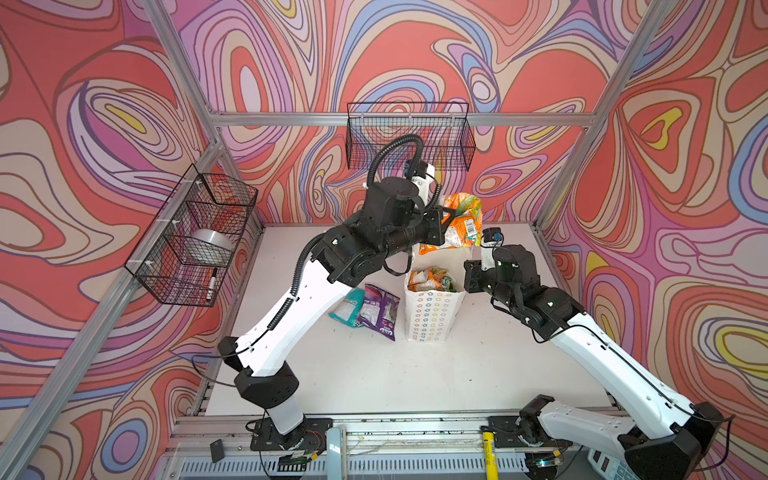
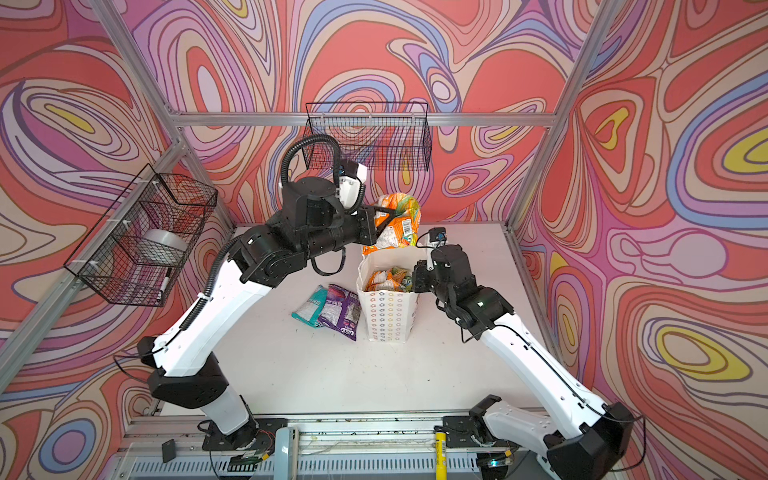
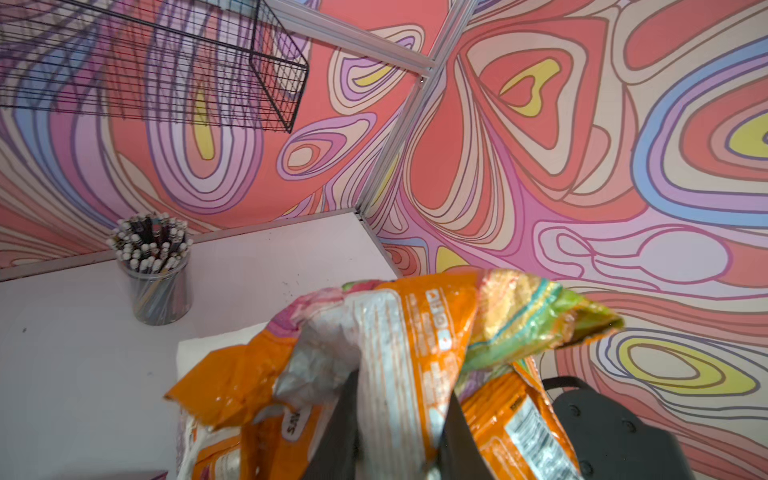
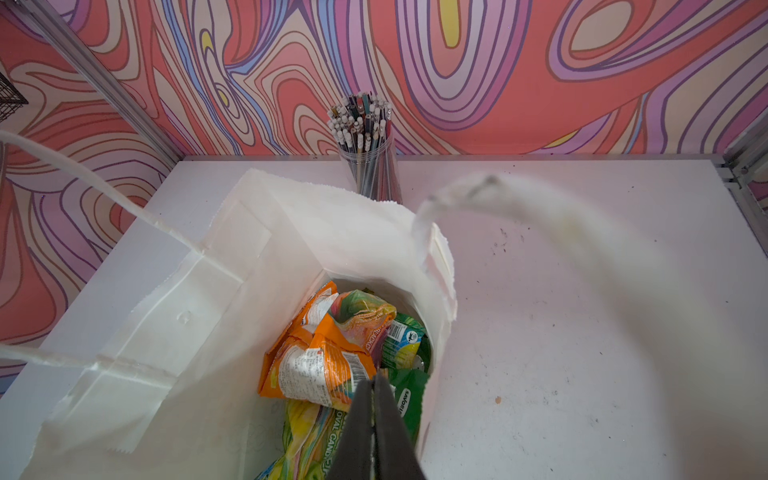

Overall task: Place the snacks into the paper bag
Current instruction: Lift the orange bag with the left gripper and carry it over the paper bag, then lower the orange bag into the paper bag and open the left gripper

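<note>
I see the white table (image 1: 374,374) carrying everything. The paper bag (image 1: 432,316) (image 2: 388,316) stands upright near the middle with its mouth open to the ceiling. It is white, with rows of pastel star outlines on its near face. A white cord handle (image 4: 104,183) stands up from its rim.

Inside the bag lie packed pouches (image 4: 328,353): orange, green and rainbow-striped, crumpled together.

My left gripper (image 3: 399,424) is clamped on a crumpled orange pouch (image 1: 461,224) (image 2: 399,224) in the air above the bag's far rim. The pouch is glossy, with white label panels and a barcode, and it hangs long axis roughly vertical.

My right gripper (image 4: 376,374) has its jaws pressed together at the bag's right-hand rim. I cannot tell whether paper is pinched between them.

Just left of the bag, a purple pouch (image 1: 380,311) lies flat on the table, overlapping a teal pouch (image 1: 347,307). Both run lengthwise from far to near.

The wire basket on the left wall (image 1: 195,237) holds a grey roll (image 1: 212,245) and a marker (image 1: 212,284).

Behind the bag, a clear cup (image 3: 160,286) (image 4: 374,174) is packed with pencils, erasers up.
</note>
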